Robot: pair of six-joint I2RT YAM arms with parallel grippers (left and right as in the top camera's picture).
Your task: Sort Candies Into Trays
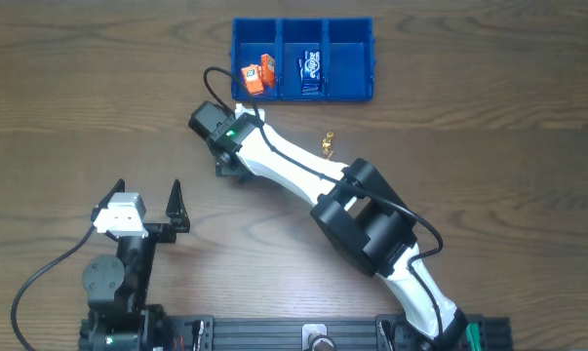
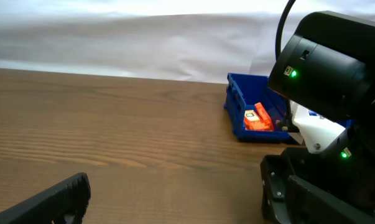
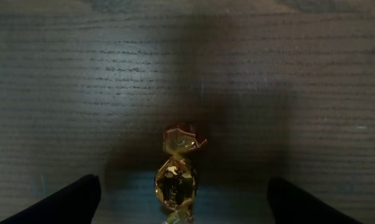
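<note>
My right pincer is spread wide and holds nothing. One gold-wrapped candy lies on the wooden table midway between its fingers, touching neither. My left pincer is likewise open and empty, well apart from the right. Beyond the right pincer, the blue tray holds orange candies in one end compartment and a blue candy in the middle one.

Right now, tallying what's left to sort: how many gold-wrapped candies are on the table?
2. One gold candy lies between the right gripper's open fingers; a second gold candy lies on the table beside the right arm. Others may hide under it.
</note>
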